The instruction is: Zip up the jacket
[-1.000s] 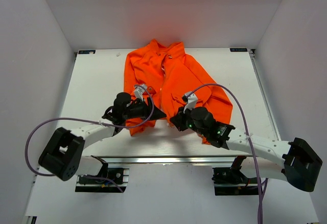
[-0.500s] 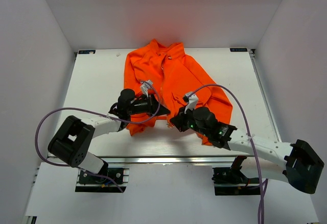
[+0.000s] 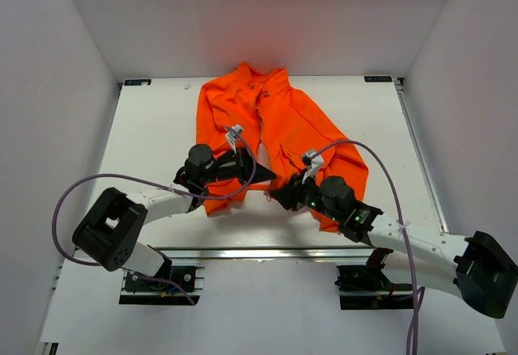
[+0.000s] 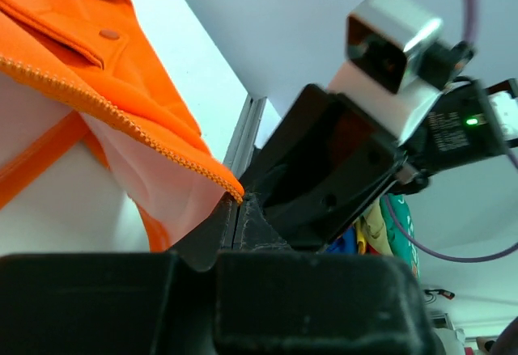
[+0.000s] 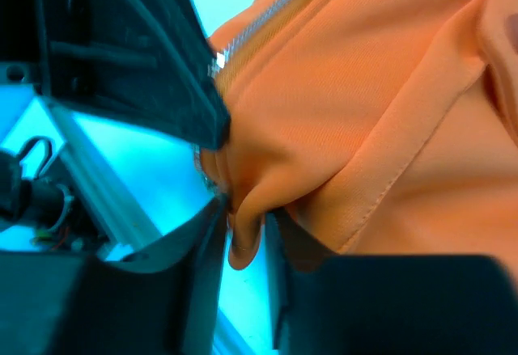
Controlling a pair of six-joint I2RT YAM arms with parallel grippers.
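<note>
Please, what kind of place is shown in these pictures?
Probably a robot test cell in a laboratory: a white table boxed in by plain white walls, with the left arm and right arm mounted by a metal rail at its near edge.

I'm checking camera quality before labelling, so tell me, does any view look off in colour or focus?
Top external: even light, sharp, with an orange glow from the jacket on the back wall. Left wrist: zipper teeth crisp, left gripper nearly black. Right wrist: whites tinted cyan, right gripper blurred.

The right tool (image 5: 243, 221) pinches a fold of jacket (image 5: 380, 88) near its zipper (image 5: 261, 20).
</note>
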